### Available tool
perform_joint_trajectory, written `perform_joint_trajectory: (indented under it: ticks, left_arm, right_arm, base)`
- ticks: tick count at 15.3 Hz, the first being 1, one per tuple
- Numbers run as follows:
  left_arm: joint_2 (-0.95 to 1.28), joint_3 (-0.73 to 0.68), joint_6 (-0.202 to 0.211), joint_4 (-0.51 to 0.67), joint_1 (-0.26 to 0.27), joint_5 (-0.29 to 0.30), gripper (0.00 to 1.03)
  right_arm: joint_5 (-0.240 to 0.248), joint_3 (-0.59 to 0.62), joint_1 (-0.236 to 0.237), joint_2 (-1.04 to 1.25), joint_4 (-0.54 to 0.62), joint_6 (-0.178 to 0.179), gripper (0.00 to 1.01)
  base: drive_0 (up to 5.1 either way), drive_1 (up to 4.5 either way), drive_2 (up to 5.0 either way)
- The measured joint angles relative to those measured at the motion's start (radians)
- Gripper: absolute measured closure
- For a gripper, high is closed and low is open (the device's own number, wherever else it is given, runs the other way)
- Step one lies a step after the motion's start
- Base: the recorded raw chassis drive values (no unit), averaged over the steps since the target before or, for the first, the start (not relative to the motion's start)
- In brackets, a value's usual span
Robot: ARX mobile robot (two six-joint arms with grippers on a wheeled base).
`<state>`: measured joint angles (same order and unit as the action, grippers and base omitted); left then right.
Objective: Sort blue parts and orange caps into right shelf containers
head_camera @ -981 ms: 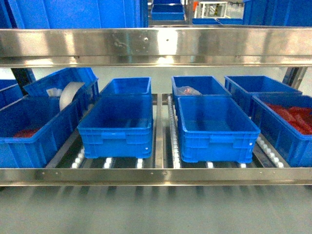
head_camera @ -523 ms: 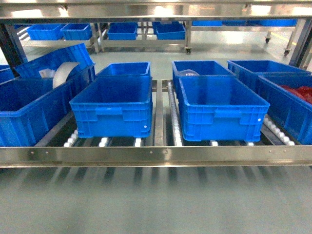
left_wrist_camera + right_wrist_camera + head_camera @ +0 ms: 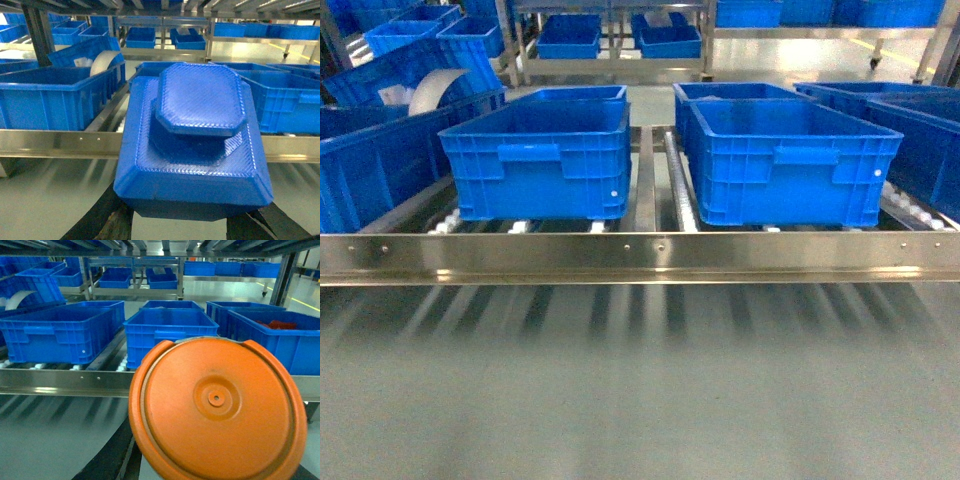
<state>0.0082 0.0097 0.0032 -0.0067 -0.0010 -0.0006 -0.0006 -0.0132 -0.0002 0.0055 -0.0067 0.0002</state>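
A large blue part (image 3: pixel 192 145), a stepped block with bevelled edges, fills the left wrist view. My left gripper (image 3: pixel 190 212) is shut on its lower end, with black fingers (image 3: pixel 112 220) showing at both sides. My right gripper (image 3: pixel 215 462) is shut on a round orange cap (image 3: pixel 216 407), whose flat face is turned to the camera. Ahead stands the shelf (image 3: pixel 640 256) with its steel front rail and white rollers. On it sit blue containers, one left of middle (image 3: pixel 535 150) and one right of middle (image 3: pixel 785 160). Neither gripper shows in the head view.
More blue crates stand at the left (image 3: pixel 370 165) and at the right edge (image 3: pixel 930 135). One crate at the right holds red pieces (image 3: pixel 272 325). A white roll (image 3: pixel 105 60) lies in a tilted crate at the back left. Further racks with crates stand behind.
The head view has sunk: the shelf's front rail has risen in the picture, the upper rail has left it, and the crates now show more from the side.
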Motion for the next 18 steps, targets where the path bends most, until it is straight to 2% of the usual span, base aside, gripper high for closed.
perform_joint_trajectory:
  ticks: [18]
  left_arm:
    - [0.000,0.000,0.000,-0.001,0.000,0.000,0.61]
  right_arm:
    - [0.000,0.000,0.000,0.000,0.000,0.000,0.58]
  base:
    - [-0.3,-0.30,-0.3]
